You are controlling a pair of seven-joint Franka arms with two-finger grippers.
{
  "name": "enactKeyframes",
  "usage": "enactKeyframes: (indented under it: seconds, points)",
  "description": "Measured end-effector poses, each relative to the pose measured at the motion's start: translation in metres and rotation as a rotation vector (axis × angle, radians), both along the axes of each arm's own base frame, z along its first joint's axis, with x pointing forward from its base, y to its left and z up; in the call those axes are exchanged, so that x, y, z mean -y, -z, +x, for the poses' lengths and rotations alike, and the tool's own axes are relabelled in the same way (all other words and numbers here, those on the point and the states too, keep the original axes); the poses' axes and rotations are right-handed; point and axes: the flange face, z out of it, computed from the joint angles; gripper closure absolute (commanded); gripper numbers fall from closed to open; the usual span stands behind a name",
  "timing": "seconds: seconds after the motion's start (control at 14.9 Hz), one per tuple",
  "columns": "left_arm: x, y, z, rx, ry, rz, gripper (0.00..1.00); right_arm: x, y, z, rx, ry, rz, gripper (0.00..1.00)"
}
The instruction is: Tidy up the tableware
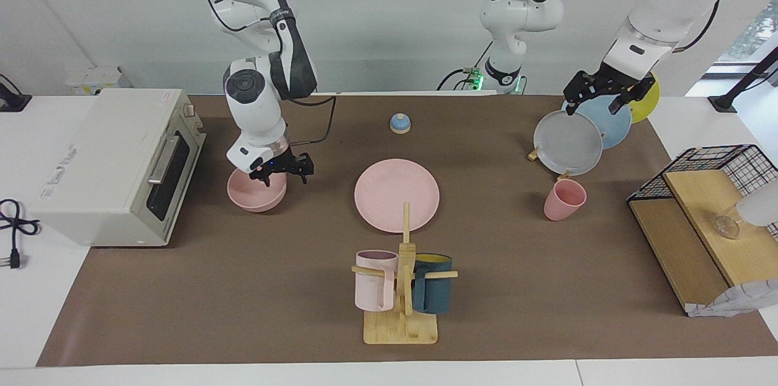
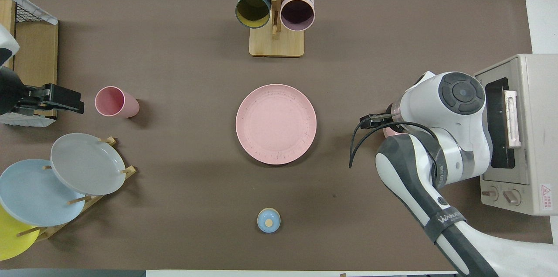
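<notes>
Plate [image 1: 396, 194] sits flat mid-table, nothing on it. Bowl [image 1: 256, 193] rests upright on the mat toward the right arm's end, beside the toaster oven [image 1: 115, 167], about level with the plate. Cup [image 1: 564, 199] stands alone toward the left arm's end, by the plate rack [image 1: 568, 141]. All three pink pieces well apart; judged: no stacking done yet, whole job remains. Right gripper [image 1: 279, 172] hangs low at the bowl's rim, jaws spread wide, holding nothing. Left gripper [image 1: 598, 91] waits over the rack, jaws wide, empty.
</notes>
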Motion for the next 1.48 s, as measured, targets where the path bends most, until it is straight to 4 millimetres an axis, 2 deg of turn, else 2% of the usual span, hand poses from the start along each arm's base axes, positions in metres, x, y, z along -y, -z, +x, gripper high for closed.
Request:
enactKeyframes:
  seconds: [0.07, 0.13, 0.2, 0.4, 0.47, 0.54, 0.6, 0.67, 0.87, 1.07, 1.14, 1.28, 1.34, 1.48]
  points:
    - [0.000, 0.000, 0.000, 0.000, 0.000, 0.000, 0.00, 0.001, 0.003, -0.002, -0.004, 0.001, -0.001, 0.15]
    - [0.000, 0.000, 0.000, 0.000, 0.000, 0.000, 0.00, 0.001, 0.007, -0.004, -0.012, 0.001, -0.003, 0.29]
    - [0.000, 0.000, 0.000, 0.000, 0.000, 0.000, 0.00, 0.002, 0.010, -0.006, -0.018, 0.001, -0.004, 0.38]
    - [0.000, 0.000, 0.000, 0.000, 0.000, 0.000, 0.00, 0.003, 0.016, -0.010, -0.031, 0.001, -0.007, 0.39]
    - [0.000, 0.000, 0.000, 0.000, 0.000, 0.000, 0.00, 0.003, 0.018, -0.011, -0.035, 0.001, -0.009, 0.47]
    - [0.000, 0.000, 0.000, 0.000, 0.000, 0.000, 0.00, 0.003, 0.021, -0.012, -0.040, 0.000, -0.010, 0.64]
    - [0.000, 0.000, 0.000, 0.000, 0.000, 0.000, 0.00, 0.004, 0.024, -0.013, -0.047, -0.004, -0.012, 0.91]
    - [0.000, 0.000, 0.000, 0.000, 0.000, 0.000, 0.00, 0.004, 0.027, -0.014, -0.052, -0.014, -0.015, 1.00]
    - [0.000, 0.000, 0.000, 0.000, 0.000, 0.000, 0.00, -0.003, 0.026, -0.013, -0.052, -0.067, -0.047, 1.00]
    - [0.000, 0.000, 0.000, 0.000, 0.000, 0.000, 0.00, -0.021, 0.004, -0.004, -0.055, -0.111, -0.071, 1.00]
    - [0.000, 0.000, 0.000, 0.000, 0.000, 0.000, 0.00, -0.030, -0.006, 0.001, -0.051, -0.124, -0.072, 1.00]
    - [0.000, 0.000, 0.000, 0.000, 0.000, 0.000, 0.00, -0.066, -0.033, 0.012, -0.052, -0.142, -0.080, 1.00]
    - [0.000, 0.000, 0.000, 0.000, 0.000, 0.000, 0.00, -0.094, -0.051, 0.019, -0.057, -0.120, -0.089, 1.00]
    - [0.000, 0.000, 0.000, -0.001, 0.000, 0.000, 0.00, -0.173, -0.079, 0.030, -0.065, -0.059, -0.117, 1.00]
